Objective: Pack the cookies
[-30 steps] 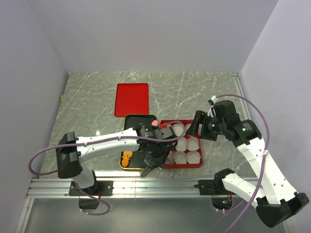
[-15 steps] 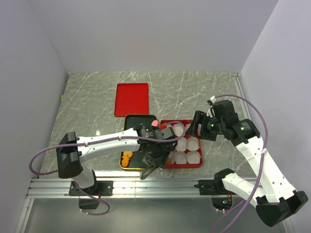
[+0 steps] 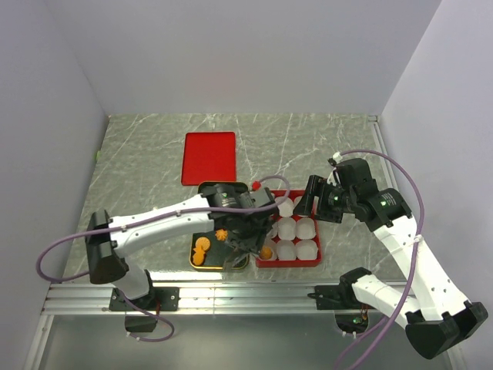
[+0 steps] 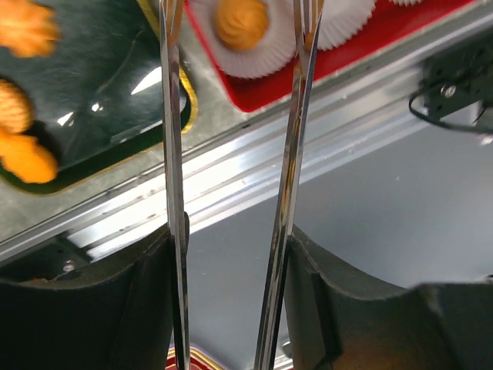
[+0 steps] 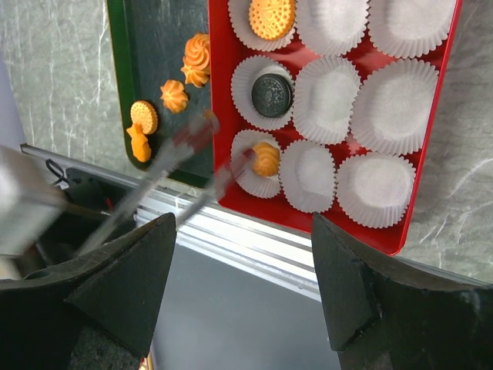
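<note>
- Since a second ago, the left gripper (image 3: 256, 245) has shifted only a little, staying by the near-left corner of the red tray (image 3: 312, 262). Its long metal fingers (image 4: 173, 154) stand apart with nothing between them.
- Just past those fingertips, an orange swirl cookie (image 4: 241, 21) lies in the corner paper cup (image 4: 339, 27).
- One cup back in the same column sits a black cookie (image 5: 271, 94), and in the cup beyond it a round orange cookie (image 5: 272, 17).
- Left of the red tray and just beside it, a dark tray (image 5: 154, 46) holds four loose orange cookies (image 5: 174, 95).
- The right gripper (image 5: 245, 223) hangs over the red tray's far side, its black jaws spread wide and holding nothing.
- Farthest back, a flat red lid (image 3: 209, 157) lies on the marble table (image 3: 139, 154), just behind the dark tray.
</note>
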